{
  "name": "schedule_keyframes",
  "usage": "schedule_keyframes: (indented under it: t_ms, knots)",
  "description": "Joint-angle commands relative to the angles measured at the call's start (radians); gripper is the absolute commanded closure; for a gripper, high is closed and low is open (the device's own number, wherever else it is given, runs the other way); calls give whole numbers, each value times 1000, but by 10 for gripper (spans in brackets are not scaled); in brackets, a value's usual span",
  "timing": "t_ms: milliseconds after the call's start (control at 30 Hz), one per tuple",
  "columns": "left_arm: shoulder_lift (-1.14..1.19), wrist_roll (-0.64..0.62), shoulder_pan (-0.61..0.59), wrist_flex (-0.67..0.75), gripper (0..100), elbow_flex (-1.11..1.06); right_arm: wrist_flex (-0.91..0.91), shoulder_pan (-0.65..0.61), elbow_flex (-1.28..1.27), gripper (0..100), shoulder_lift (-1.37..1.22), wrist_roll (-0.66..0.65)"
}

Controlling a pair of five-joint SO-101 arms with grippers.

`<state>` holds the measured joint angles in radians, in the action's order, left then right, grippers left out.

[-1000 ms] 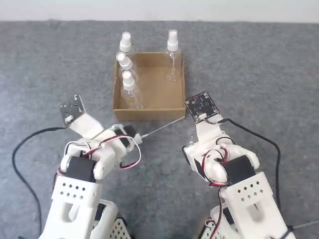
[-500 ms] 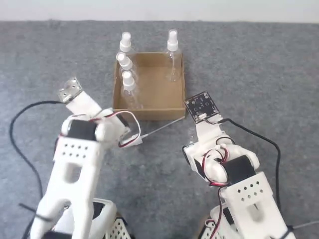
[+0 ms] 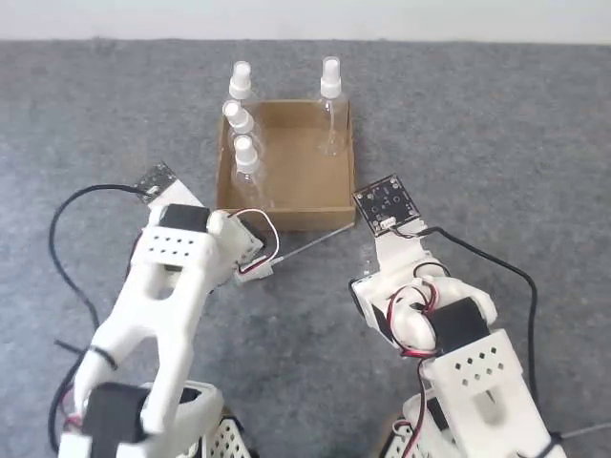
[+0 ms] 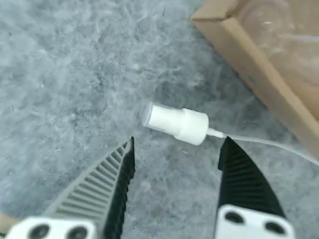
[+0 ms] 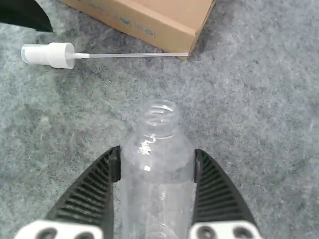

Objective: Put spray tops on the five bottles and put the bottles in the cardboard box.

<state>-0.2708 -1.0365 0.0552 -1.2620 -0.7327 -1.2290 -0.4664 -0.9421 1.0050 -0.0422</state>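
Observation:
A loose white spray top (image 4: 177, 124) lies on the grey mat, its thin tube (image 5: 129, 55) running to the near corner of the cardboard box (image 3: 286, 215). My left gripper (image 4: 179, 143) hangs open just above it, one finger on each side, not touching. My right gripper (image 5: 157, 151) is shut on a clear uncapped bottle (image 5: 157, 169), held tilted above the mat before the box's near right corner. In the high view the left arm (image 3: 191, 248) covers the spray top's head. Several capped bottles (image 3: 331, 105) stand in or at the box.
The box's near wall (image 4: 249, 64) is close beside the left gripper. The spray top (image 5: 50, 55) lies off to one side of the held bottle. Black cables (image 3: 67, 219) trail from both arms over the mat. Open mat spreads to both sides of the box.
The left arm has turned its gripper and brought it lower over the spray top. The right arm with the bottle has not moved.

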Motion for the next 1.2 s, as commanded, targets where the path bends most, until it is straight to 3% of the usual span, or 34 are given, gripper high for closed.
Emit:
schedule_keyframes:
  t_ms: [0, 400, 667, 1167]
  knots:
    - [35, -34, 3, 52, 742, 61, 19, 18, 12, 972, 27, 0]
    - [69, -35, 89, 91, 740, 58, 16, 18, 12, 972, 27, 0]
    - [71, -35, 81, 256, 742, -51, 15, 13, 12, 972, 27, 0]
    - [71, -35, 48, 356, 743, -176, 13, 12, 11, 972, 27, 0]
